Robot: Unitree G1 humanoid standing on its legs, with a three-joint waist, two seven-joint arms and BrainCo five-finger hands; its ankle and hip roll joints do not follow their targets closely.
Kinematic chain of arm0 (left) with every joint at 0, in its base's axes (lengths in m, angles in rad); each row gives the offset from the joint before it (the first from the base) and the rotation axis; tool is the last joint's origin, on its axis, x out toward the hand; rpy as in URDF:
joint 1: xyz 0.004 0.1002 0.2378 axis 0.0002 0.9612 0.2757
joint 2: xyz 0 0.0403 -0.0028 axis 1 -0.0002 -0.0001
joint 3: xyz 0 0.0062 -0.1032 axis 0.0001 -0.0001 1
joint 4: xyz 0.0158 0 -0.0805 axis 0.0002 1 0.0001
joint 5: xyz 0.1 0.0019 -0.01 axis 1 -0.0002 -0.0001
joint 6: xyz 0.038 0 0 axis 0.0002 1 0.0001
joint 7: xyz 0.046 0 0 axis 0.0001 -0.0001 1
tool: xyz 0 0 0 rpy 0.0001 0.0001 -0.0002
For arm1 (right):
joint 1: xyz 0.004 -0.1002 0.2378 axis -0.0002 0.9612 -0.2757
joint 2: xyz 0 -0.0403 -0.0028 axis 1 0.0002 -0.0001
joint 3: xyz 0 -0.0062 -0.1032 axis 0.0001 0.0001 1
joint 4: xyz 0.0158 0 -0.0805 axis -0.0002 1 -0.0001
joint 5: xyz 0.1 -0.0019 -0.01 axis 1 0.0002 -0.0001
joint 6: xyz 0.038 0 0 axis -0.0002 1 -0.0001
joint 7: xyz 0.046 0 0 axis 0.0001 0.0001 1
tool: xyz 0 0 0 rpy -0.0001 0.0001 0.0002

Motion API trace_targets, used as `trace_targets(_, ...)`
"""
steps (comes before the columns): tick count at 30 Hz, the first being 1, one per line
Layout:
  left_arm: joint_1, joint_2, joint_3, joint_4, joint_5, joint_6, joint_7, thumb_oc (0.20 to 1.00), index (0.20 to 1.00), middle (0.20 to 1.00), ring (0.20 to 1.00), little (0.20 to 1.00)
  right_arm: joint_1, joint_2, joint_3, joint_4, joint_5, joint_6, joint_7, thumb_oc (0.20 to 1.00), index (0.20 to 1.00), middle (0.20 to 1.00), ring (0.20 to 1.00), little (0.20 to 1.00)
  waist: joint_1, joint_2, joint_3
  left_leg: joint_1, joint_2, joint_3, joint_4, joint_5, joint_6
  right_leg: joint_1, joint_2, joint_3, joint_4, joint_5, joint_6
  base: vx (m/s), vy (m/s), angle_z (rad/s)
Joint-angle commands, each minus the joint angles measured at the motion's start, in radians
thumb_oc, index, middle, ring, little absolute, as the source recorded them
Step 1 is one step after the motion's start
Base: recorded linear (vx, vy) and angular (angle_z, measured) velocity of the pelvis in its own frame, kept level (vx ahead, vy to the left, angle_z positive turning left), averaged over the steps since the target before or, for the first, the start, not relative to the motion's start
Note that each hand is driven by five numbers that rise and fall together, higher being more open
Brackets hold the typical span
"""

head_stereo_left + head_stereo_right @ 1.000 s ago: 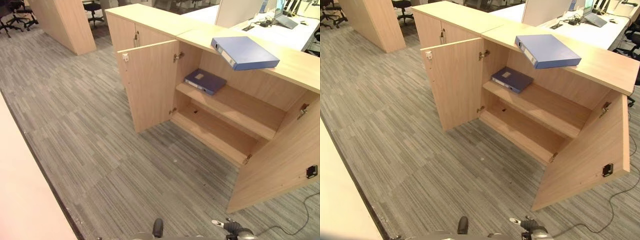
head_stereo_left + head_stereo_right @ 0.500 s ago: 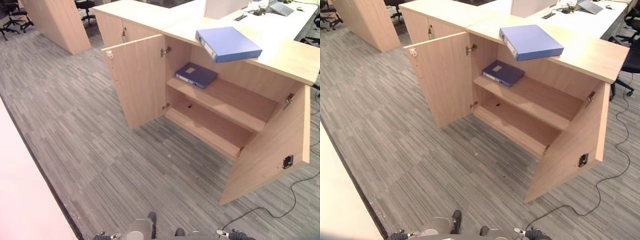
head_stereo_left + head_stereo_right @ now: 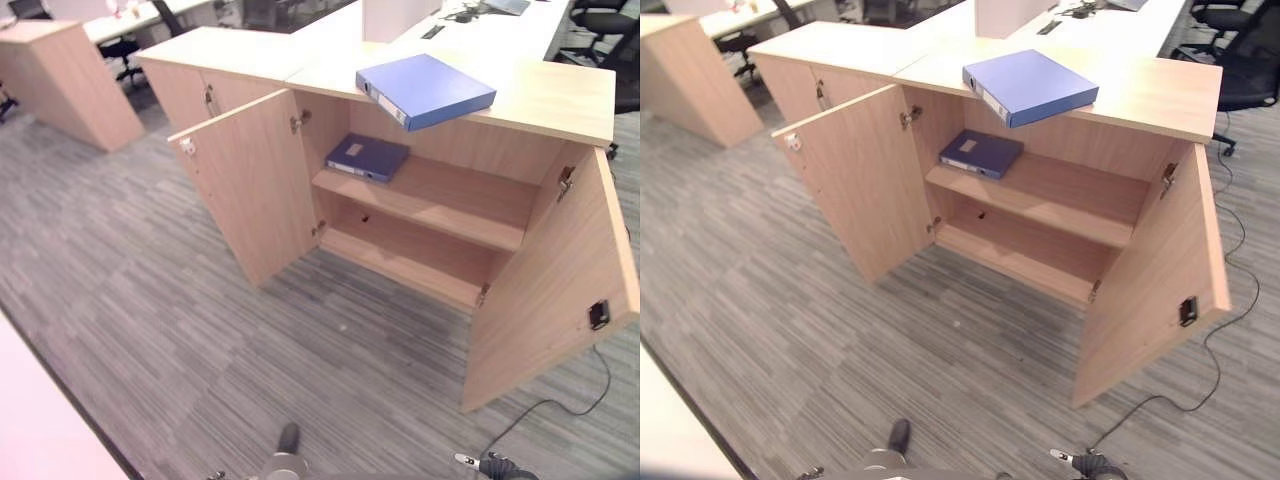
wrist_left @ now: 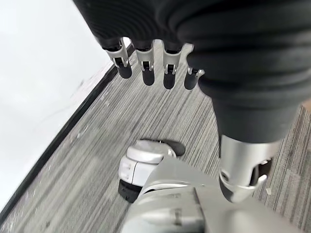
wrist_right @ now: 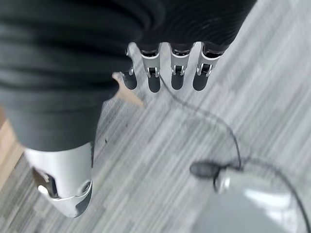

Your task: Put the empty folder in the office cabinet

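Both my left hand (image 4: 160, 53) and right hand (image 5: 165, 58) hang relaxed and empty over the carpet, while the folder (image 3: 426, 89) lies atop the open cabinet (image 3: 540, 95).

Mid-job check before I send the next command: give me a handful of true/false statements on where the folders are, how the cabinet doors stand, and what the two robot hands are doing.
1. A blue folder lies on top of the cabinet. True.
2. Both cabinet doors are shut. False: the left door and the right door are both swung open.
3. A darker blue folder lies on the upper shelf inside. True.
4. The left robot hand holds a folder. False: its fingers hang relaxed above the carpet, holding nothing.
5. The right robot hand is open and empty. True.
6. The bottom shelf holds a folder. False: nothing lies on its visible part.
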Motion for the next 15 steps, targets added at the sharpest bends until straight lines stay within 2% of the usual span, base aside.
trace_targets(1, -0.047, 0.060, -0.019, -0.003, 0.013, -0.022, 0.004, 1.000, 1.000, 1.000, 1.000, 1.000, -0.036, 0.032, -0.007, 0.007, 0.011, 0.001, 0.000, 1.000, 1.000, 1.000, 1.000, 1.000, 0.027, -0.072, 0.017, -0.084, -0.076, 0.021, 0.138, -0.104, 0.085, -0.073, -0.163, 0.000, 0.041, 0.047, 0.069, 0.03, 0.419, -0.37)
trace_targets(4, -0.056, 0.077, -0.025, -0.015, 0.018, -0.024, 0.003, 1.000, 1.000, 1.000, 1.000, 1.000, -0.047, 0.039, -0.014, -0.016, 0.030, -0.001, -0.002, 1.000, 1.000, 1.000, 1.000, 1.000, 0.021, -0.074, 0.022, -0.091, -0.130, 0.060, 0.167, -0.144, 0.123, -0.130, -0.218, 0.025, 0.091, 0.108, 0.074, 0.02, 0.452, -0.41)
trace_targets(6, -0.056, 0.086, -0.027, -0.015, 0.030, -0.024, 0.000, 1.000, 1.000, 1.000, 1.000, 1.000, -0.054, 0.040, -0.016, -0.036, 0.037, -0.007, -0.006, 1.000, 1.000, 1.000, 1.000, 1.000, 0.020, -0.071, 0.030, -0.087, -0.161, 0.095, 0.168, -0.159, 0.150, -0.177, -0.254, 0.012, 0.126, 0.182, 0.069, -0.02, 0.375, -0.24)
trace_targets(7, -0.056, 0.086, -0.027, -0.015, 0.030, -0.025, 0.000, 1.000, 1.000, 1.000, 1.000, 1.000, -0.054, 0.040, -0.016, -0.036, 0.036, -0.007, -0.006, 1.000, 1.000, 1.000, 1.000, 1.000, 0.021, -0.071, 0.030, -0.087, -0.161, 0.097, 0.169, -0.160, 0.150, -0.177, -0.254, 0.014, 0.126, 0.183, 0.069, -0.09, 0.373, -0.51)
trace_targets(8, -0.052, 0.094, -0.025, -0.016, 0.028, -0.023, -0.002, 1.000, 1.000, 1.000, 1.000, 1.000, -0.068, 0.040, -0.010, -0.045, 0.039, -0.009, -0.011, 1.000, 1.000, 1.000, 1.000, 1.000, 0.029, -0.052, 0.043, -0.091, -0.167, 0.131, 0.166, -0.160, 0.164, -0.216, -0.274, -0.091, 0.167, 0.192, 0.045, -0.08, 0.356, -0.51)
trace_targets(9, -0.048, 0.097, -0.020, -0.014, 0.029, -0.021, -0.003, 1.000, 1.000, 1.000, 1.000, 1.000, -0.069, 0.041, -0.005, -0.046, 0.036, -0.010, -0.012, 1.000, 1.000, 1.000, 1.000, 1.000, 0.037, -0.042, 0.043, -0.092, -0.167, 0.153, 0.165, -0.160, 0.167, -0.207, -0.278, -0.159, 0.169, 0.166, 0.037, -0.07, 0.444, -0.79)
trace_targets(10, -0.041, 0.101, -0.014, -0.012, 0.028, -0.018, -0.005, 1.000, 1.000, 1.000, 1.000, 1.000, -0.069, 0.041, -0.001, -0.046, 0.032, -0.013, -0.012, 1.000, 1.000, 1.000, 1.000, 1.000, 0.044, -0.035, 0.041, -0.087, -0.168, 0.166, 0.157, -0.158, 0.171, -0.196, -0.266, -0.222, 0.179, 0.137, 0.026, 0.01, 0.373, -0.84)
trace_targets(11, -0.030, 0.110, 0.001, -0.007, 0.031, -0.014, -0.007, 1.000, 1.000, 1.000, 1.000, 1.000, -0.071, 0.043, 0.009, -0.043, 0.023, -0.015, -0.012, 1.000, 1.000, 1.000, 1.000, 1.000, 0.050, -0.033, 0.034, -0.060, -0.172, 0.189, 0.121, -0.148, 0.177, -0.181, -0.207, -0.260, 0.187, 0.075, 0.014, 0.02, 0.242, -0.86)
trace_targets(12, -0.030, 0.110, 0.001, -0.007, 0.031, -0.014, -0.007, 1.000, 1.000, 1.000, 1.000, 1.000, -0.072, 0.043, 0.009, -0.042, 0.023, -0.015, -0.012, 1.000, 1.000, 1.000, 1.000, 1.000, 0.049, -0.034, 0.032, -0.062, -0.172, 0.188, 0.120, -0.147, 0.177, -0.183, -0.207, -0.260, 0.186, 0.077, 0.015, 0.01, 0.198, -0.67)
trace_targets(14, -0.020, 0.112, 0.010, -0.002, 0.034, -0.010, -0.009, 1.000, 1.000, 1.000, 1.000, 1.000, -0.078, 0.048, 0.022, -0.039, 0.017, -0.016, -0.013, 1.000, 1.000, 1.000, 1.000, 1.000, 0.058, -0.043, 0.028, -0.041, -0.186, 0.221, 0.086, -0.136, 0.181, -0.184, -0.149, -0.289, 0.176, 0.053, 0.019, 0.01, 0.073, -0.46)
trace_targets(15, -0.020, 0.113, 0.010, -0.002, 0.034, -0.010, -0.009, 1.000, 1.000, 1.000, 1.000, 1.000, -0.078, 0.048, 0.022, -0.039, 0.017, -0.016, -0.013, 1.000, 1.000, 1.000, 1.000, 1.000, 0.058, -0.043, 0.029, -0.040, -0.186, 0.221, 0.085, -0.136, 0.181, -0.184, -0.149, -0.289, 0.176, 0.053, 0.019, 0.01, 0.054, -0.64)
